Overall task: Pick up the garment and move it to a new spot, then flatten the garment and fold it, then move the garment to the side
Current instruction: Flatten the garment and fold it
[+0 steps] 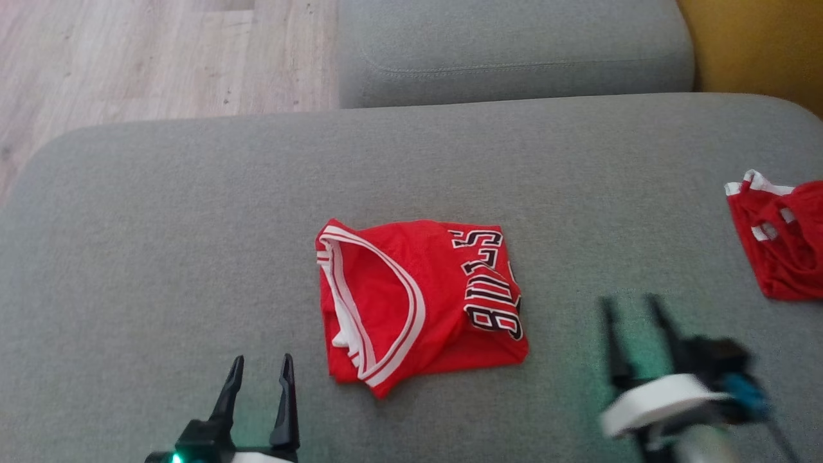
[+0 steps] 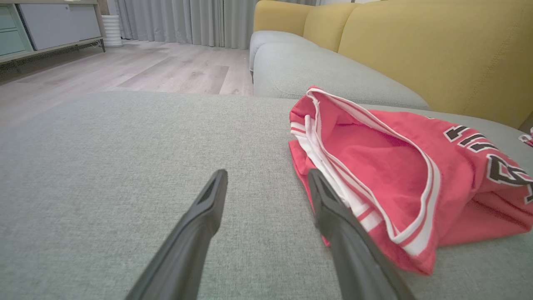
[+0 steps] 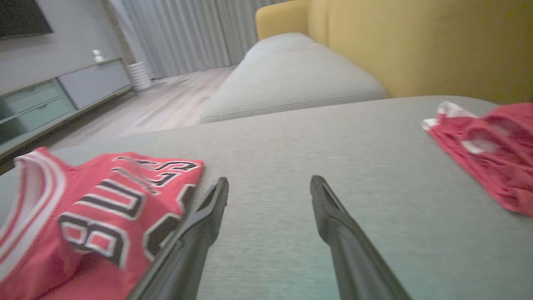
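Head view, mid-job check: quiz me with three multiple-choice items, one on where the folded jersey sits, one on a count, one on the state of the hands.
1. Where does the folded jersey lie?
A. on the wood floor
B. mid grey cushion, ahead and to the right of the left hand
C. on the yellow backrest

2. How many red garments lie on the cushion?
A. one
B. two
C. three

3. How are the hands?
A. both open, holding nothing
B. left shut on the jersey
C. right shut on the jersey

Answers:
1 B, it rests on grey fabric, between the two hands and farther out.
2 B, a second red garment lies at the right edge.
3 A, the fingers of the left hand and the right hand stand apart with nothing gripped between them.
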